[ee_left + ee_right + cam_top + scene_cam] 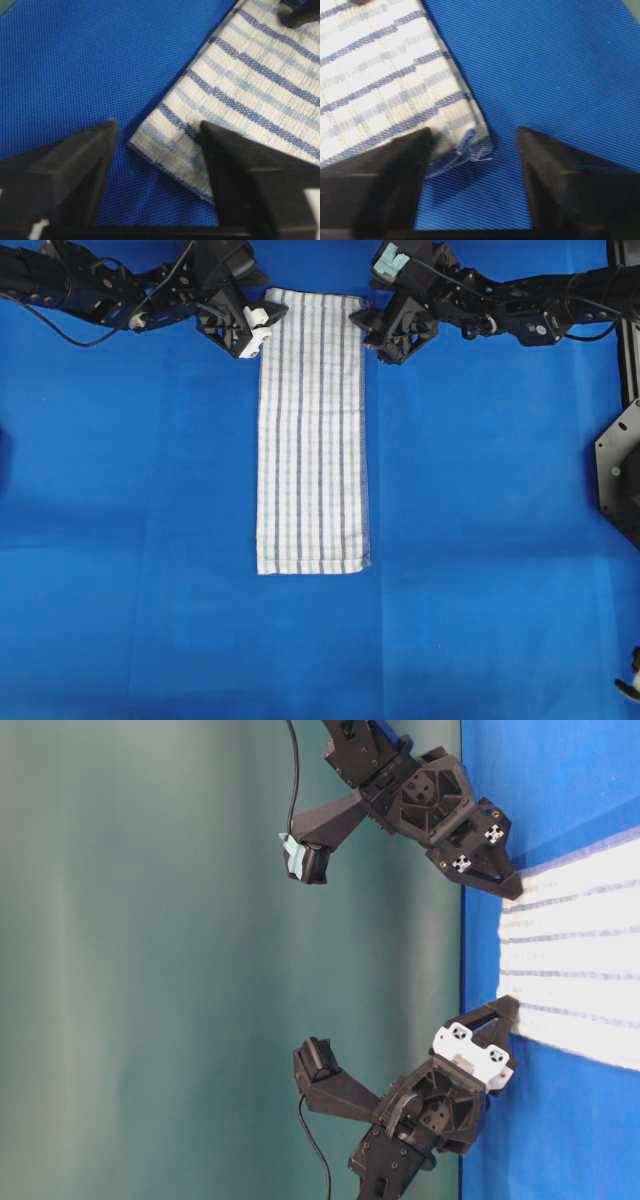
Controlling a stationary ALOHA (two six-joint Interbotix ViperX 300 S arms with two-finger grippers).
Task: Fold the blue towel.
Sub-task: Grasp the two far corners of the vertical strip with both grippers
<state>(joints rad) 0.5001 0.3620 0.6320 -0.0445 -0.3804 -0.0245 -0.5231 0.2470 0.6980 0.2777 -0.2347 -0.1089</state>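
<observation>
**Blue-covered worktop, both claws at the towel's far corners**

Blue cloth [120, 540] covers the worktop; the blue towel [312, 440] lies flat and lengthwise at its middle, reaching the far edge. The left gripper [258, 328] straddles the towel's far left corner, jaws apart. The right gripper [385, 335] straddles the far right corner, jaws likewise apart.

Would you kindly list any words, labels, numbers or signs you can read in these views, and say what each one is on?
No readable text in any view.
Small black-and-white cross marks on the left tool and right tool: symbols, not letters.
The blue towel carries only stripes.
</observation>
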